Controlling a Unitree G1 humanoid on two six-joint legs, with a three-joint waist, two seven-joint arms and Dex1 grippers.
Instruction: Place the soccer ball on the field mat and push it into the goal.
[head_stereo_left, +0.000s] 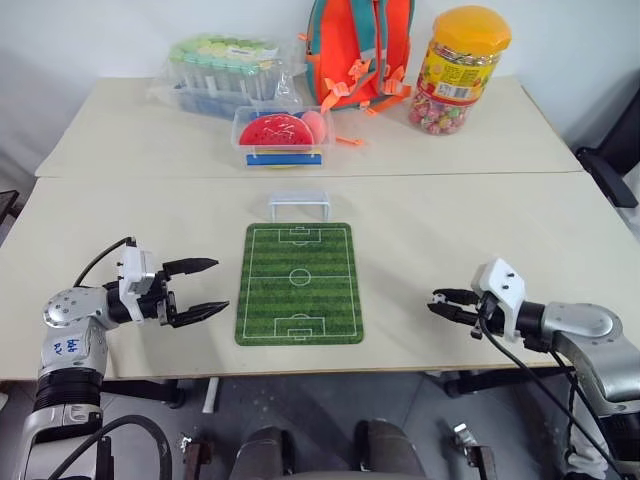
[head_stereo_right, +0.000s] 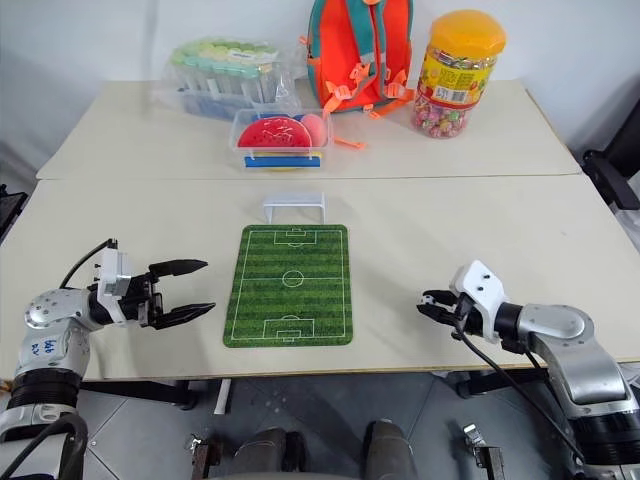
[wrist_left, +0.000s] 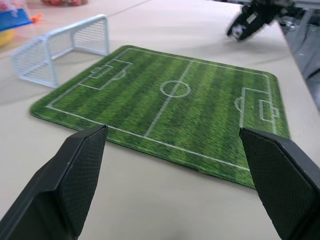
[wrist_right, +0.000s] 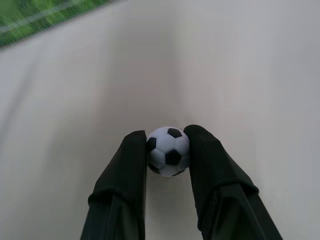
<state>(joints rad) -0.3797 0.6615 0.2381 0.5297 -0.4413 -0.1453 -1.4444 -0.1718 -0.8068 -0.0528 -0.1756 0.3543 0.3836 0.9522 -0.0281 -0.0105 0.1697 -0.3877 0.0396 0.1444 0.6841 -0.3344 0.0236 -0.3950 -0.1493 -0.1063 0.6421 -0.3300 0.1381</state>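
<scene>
My right gripper (wrist_right: 167, 150) pinches the soccer ball (wrist_right: 168, 150) between its two fingertips, low over the table (head_stereo_left: 450, 230) near the front edge, right of the field mat (head_stereo_left: 298, 283).

The mat lies flat at the middle of the front table, its far short end just beside the white goal (head_stereo_left: 298, 204) (open mouth facing the pitch). My left gripper (head_stereo_left: 197, 288) hovers off the mat's left edge, fingers spread wide and holding nothing. A clear box (head_stereo_left: 283, 137), backpack (head_stereo_left: 360, 50) and candy jar (head_stereo_left: 460, 70) line the back.
</scene>
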